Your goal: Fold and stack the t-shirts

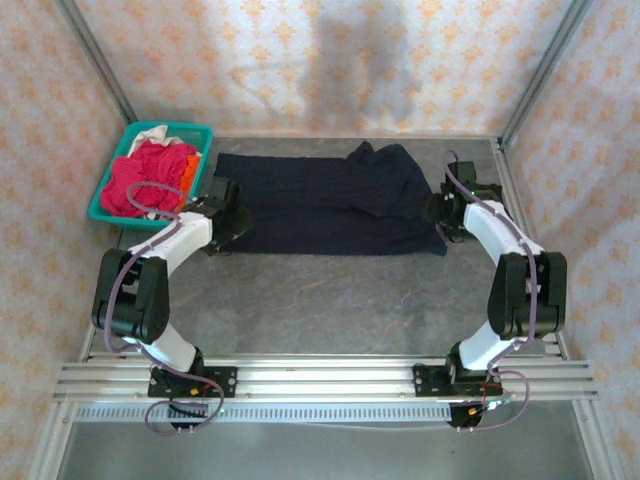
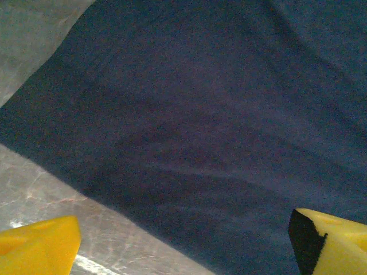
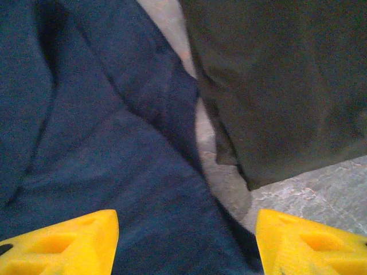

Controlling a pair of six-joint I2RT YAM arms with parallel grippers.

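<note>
Teal plastic forms the basket (image 1: 104, 196) at the upper left of the overhead view; it holds a crumpled magenta-red t-shirt (image 1: 140, 180) with orange cloth (image 1: 190, 170) and white cloth (image 1: 150, 135) beside it. Just right of it, the left gripper (image 1: 232, 215) hangs over the left end of the navy t-shirt (image 1: 300, 205), which lies spread across the middle of the grey table (image 1: 330, 300). Its yellow fingers (image 2: 37, 249) stand wide apart with nothing between them. A black t-shirt (image 1: 385, 175) lies at the navy one's upper right. At the right end, the right gripper (image 1: 447, 215) is parted too, gripping nothing. In its wrist view the navy cloth fills the left and the black shirt the upper right, with a strip of table between them.
</note>
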